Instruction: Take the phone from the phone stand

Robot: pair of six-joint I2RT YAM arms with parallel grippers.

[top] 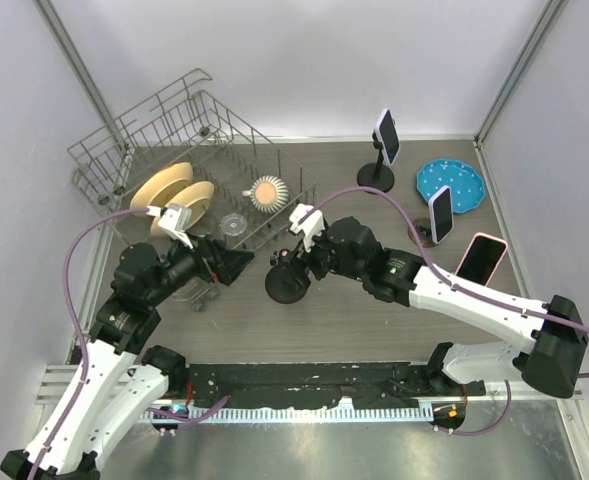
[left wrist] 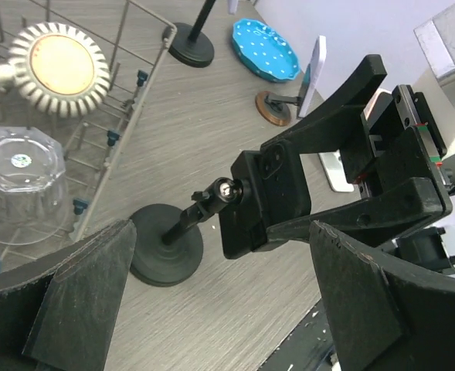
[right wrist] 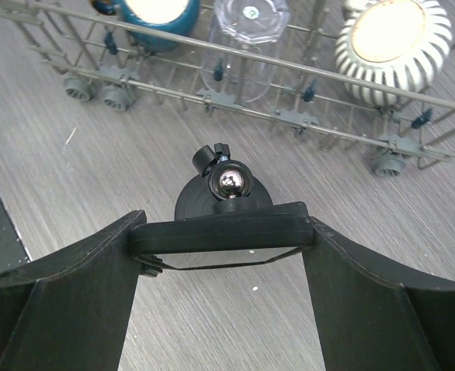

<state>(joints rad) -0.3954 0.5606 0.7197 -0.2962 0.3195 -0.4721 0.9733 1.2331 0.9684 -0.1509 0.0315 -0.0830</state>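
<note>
A black phone (left wrist: 262, 202) sits on the ball head (left wrist: 225, 188) of a black phone stand (top: 287, 285) in the middle of the table. My right gripper (top: 307, 255) is shut on the phone's two side edges. In the right wrist view the phone (right wrist: 223, 236) spans the gap between my fingers, with the chrome ball (right wrist: 229, 182) right behind it. My left gripper (left wrist: 223, 309) is open and empty, just left of the stand and pointing at it, and touches nothing.
A wire dish rack (top: 174, 150) with plates, a ribbed mug (top: 267, 190) and a glass stands at the back left. Two more stands hold phones (top: 387, 135) (top: 440, 213) at the back right, by a blue plate (top: 451, 183). A pink phone (top: 482, 258) lies at the right.
</note>
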